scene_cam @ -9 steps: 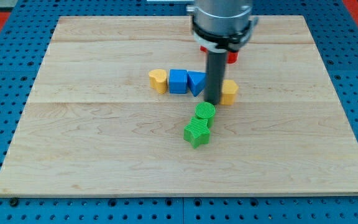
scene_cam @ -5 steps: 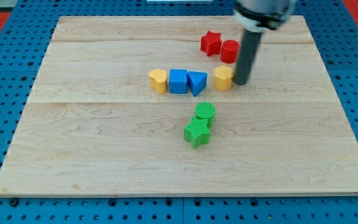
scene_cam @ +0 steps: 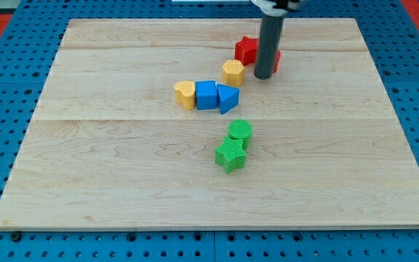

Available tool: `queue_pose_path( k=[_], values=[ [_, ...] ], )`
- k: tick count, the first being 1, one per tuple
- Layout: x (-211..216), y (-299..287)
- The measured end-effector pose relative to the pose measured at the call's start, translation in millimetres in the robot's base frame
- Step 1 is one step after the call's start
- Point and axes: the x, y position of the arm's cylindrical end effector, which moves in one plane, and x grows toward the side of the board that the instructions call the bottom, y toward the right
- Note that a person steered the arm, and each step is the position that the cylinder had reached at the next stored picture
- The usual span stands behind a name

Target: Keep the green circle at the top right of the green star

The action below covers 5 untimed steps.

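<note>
The green circle (scene_cam: 240,132) sits touching the upper right of the green star (scene_cam: 230,154), near the middle of the wooden board (scene_cam: 108,175). My tip (scene_cam: 263,76) stands well above them toward the view's top, just right of a yellow block (scene_cam: 233,73) and in front of the red blocks. It is not touching the green blocks.
A red star (scene_cam: 246,49) and a red block (scene_cam: 276,60), partly hidden by the rod, lie at the top. A yellow block (scene_cam: 185,94), a blue cube (scene_cam: 206,94) and a blue triangle (scene_cam: 228,97) form a row left of centre.
My tip moved from beside the blue triangle to the right, then up and left. The right yellow block was pushed up and left to near the red star. The green blocks stayed put.
</note>
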Motion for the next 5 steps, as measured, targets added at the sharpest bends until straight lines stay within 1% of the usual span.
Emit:
queue_pose_path(
  k=[1,2,3,4,5],
  values=[
    [-41.8,-74.9],
    [-43.2,-71.4],
    [-17.5,-3.9],
    [-8.3,-12.3],
    [14.0,-12.6]
  ],
)
